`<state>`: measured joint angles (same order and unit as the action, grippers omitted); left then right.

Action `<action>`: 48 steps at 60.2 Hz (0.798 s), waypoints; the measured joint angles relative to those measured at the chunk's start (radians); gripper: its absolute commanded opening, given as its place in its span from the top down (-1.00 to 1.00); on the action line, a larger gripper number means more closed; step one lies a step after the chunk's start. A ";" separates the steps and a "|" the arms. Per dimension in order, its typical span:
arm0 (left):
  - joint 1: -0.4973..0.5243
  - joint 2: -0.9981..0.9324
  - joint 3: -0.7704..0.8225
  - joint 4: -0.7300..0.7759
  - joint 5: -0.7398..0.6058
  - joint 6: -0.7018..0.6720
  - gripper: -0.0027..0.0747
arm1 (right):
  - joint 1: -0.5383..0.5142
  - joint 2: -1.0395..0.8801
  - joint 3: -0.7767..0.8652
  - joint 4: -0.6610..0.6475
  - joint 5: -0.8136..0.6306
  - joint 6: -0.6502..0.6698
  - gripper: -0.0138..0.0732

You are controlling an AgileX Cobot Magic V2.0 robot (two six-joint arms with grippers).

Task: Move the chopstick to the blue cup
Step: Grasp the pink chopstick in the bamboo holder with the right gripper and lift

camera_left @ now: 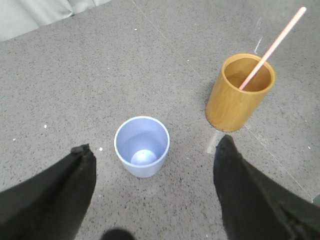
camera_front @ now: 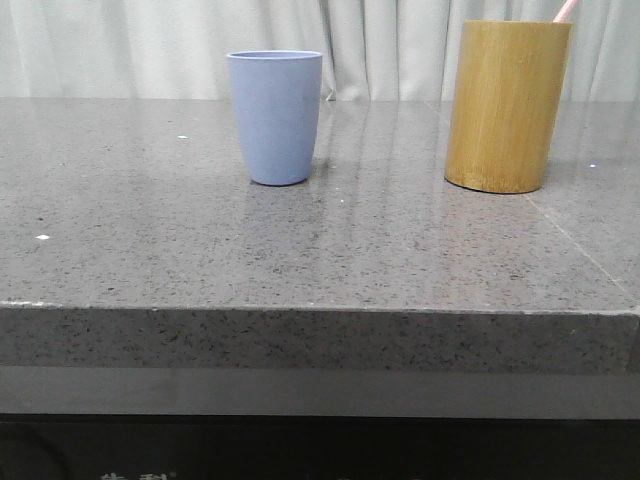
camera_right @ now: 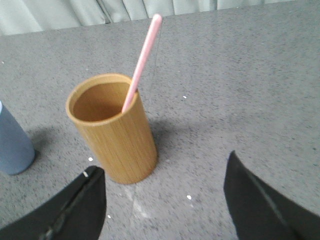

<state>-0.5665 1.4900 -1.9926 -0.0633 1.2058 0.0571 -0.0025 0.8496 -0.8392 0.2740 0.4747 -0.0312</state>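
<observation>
Leaning in the bamboo holder [camera_right: 117, 132], the chopstick [camera_right: 142, 62] awaits the right end effector [camera_right: 162, 200], wide open and empty; a careless pinch could tip the holder, well apart from the blue cup [camera_front: 275, 115].

Speckled grey stone table [camera_front: 300, 260], glossy with reflections; pale pleated curtain [camera_front: 150, 45] behind.

Chopstick [camera_left: 270, 50] leaning in bamboo cylinder [camera_left: 235, 102]; blue cup [camera_left: 142, 146] empty.
</observation>
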 measured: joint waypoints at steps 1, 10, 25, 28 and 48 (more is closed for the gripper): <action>0.000 -0.023 0.034 -0.001 -0.016 0.000 -0.34 | 0.000 0.016 -0.010 0.007 -0.004 0.000 -0.51; 0.000 -0.210 0.345 -0.003 -0.174 0.000 -0.34 | 0.000 0.133 -0.074 0.056 -0.024 0.000 -0.51; 0.000 -0.517 0.801 -0.003 -0.418 0.001 -0.34 | 0.000 0.291 -0.184 0.169 -0.069 0.000 -0.51; 0.000 -0.557 0.858 -0.003 -0.444 0.001 -0.34 | 0.000 0.318 -0.203 0.195 -0.084 0.000 -0.51; 0.000 -0.656 0.972 -0.005 -0.529 0.001 -0.34 | 0.000 0.473 -0.271 0.347 -0.200 0.000 -0.51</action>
<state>-0.5665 0.8340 -1.0208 -0.0681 0.6764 0.0578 -0.0025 1.3229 -1.1103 0.6211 0.2747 -0.0312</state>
